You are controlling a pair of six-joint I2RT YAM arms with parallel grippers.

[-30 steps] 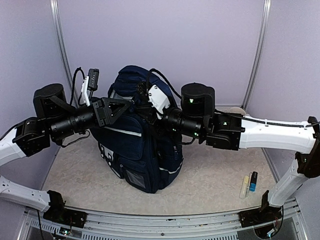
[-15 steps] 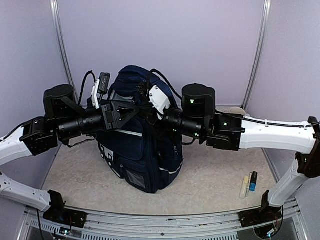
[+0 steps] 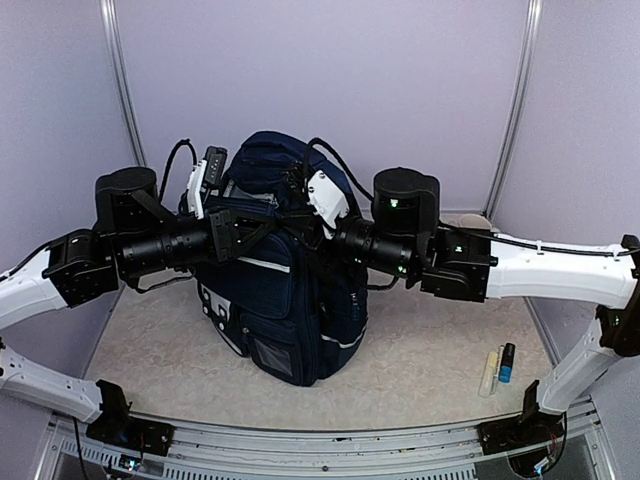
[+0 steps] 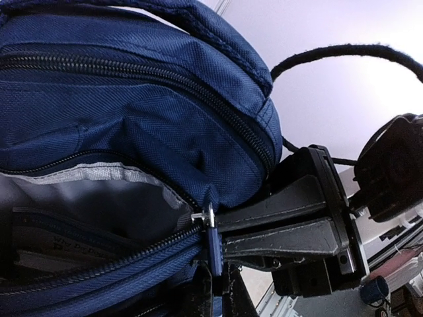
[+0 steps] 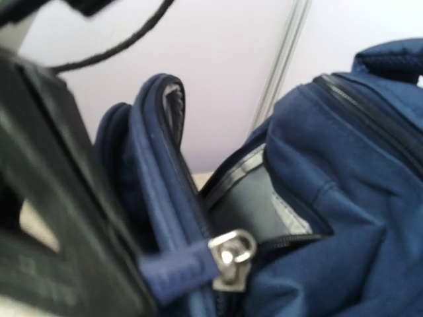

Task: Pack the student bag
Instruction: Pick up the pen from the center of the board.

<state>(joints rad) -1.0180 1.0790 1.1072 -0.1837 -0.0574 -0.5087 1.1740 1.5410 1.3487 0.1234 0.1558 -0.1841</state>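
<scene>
Jaws are pinched shut on both sides: my left gripper (image 4: 213, 290) on a blue zipper tab (image 4: 213, 247), my right gripper (image 3: 303, 220) on the same zipper tab (image 5: 177, 269). The student bag (image 3: 285, 300) stands upright on the table (image 3: 430, 350) between my arms. That tab is skinny, so an off-line tug could slip it or tip the bag over. Both forearms reach in level, meeting at its top.

Top view: the left pincer (image 3: 262, 222) and right pincer (image 3: 303, 212) have their tips lost against the bag (image 3: 285, 300). Two small items (image 3: 500, 365) on the table (image 3: 420, 350) are too small to name. Left wrist: fingers cut off by the lower edge, closed about the zip pull (image 4: 213, 246). Right wrist: a little blurred, but the zip pull is clear.
</scene>
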